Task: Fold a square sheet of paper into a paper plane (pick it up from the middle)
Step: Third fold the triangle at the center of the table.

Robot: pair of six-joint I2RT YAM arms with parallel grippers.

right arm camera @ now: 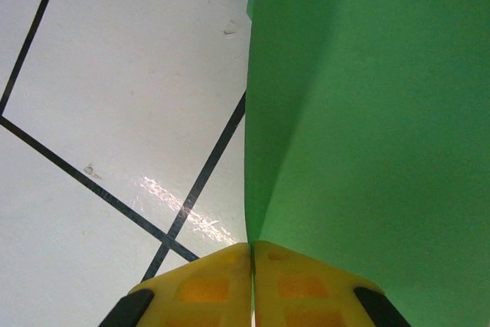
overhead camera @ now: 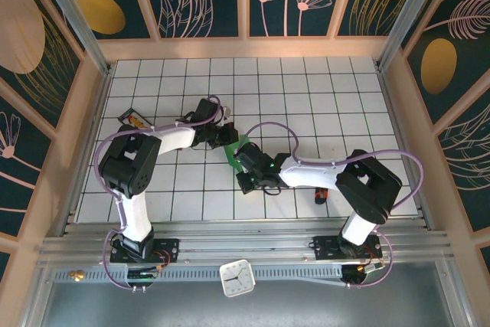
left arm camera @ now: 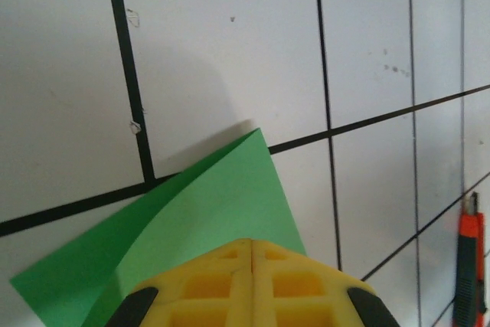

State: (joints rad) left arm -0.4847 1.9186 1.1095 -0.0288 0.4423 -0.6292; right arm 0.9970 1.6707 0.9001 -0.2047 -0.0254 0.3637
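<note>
Yellow left fingers (left arm camera: pixel 203 289) may be pinching, and right fingers (right arm camera: pixel 203 289) release, the creased square sheet of paper (right arm camera: pixel 367 112); opposing pulls could tear it or skew the fold.

From above, the green paper (overhead camera: pixel 240 147) is barely a sliver, folks. The left gripper (overhead camera: pixel 227 138) and right gripper (overhead camera: pixel 246 160) crowd right over it, so its outline is anyone's guess. Down at the left fingers (left arm camera: pixel 207 289), the sheet slips behind the yellow and off the bottom edge. Caught between them or just lying beneath? Can't tell. In the right wrist view it runs off the top and right. An orange knife (left arm camera: pixel 471 266) is clipped at the bottom corner. That little dark item (overhead camera: pixel 132 119) far left is too small to read.
</note>
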